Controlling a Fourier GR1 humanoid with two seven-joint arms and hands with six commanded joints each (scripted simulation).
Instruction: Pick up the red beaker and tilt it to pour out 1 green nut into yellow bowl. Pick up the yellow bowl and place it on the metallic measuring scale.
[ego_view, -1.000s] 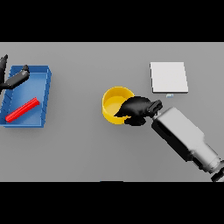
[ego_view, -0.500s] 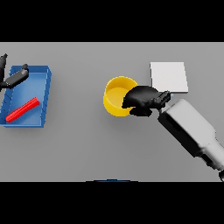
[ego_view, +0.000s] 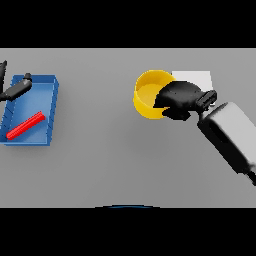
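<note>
1. Step in hand: second part, carrying the yellow bowl (ego_view: 149, 94) to the metallic measuring scale (ego_view: 196, 78).
2. Right hand (ego_view: 179, 98) is clenched over the bowl's right rim, grasping it; the bowl looks tipped and lifted off the table (ego_view: 110, 160), its right edge overlapping the scale's left edge.
3. No nut visible inside.
4. Red beaker (ego_view: 26, 125) lies in the blue tray (ego_view: 52, 116), far left, near the left hand (ego_view: 14, 89), whose fingers I cannot tell.
5. Next: shift right, level, lower onto the scale, let go.

no readable text, labels or numbers
</note>
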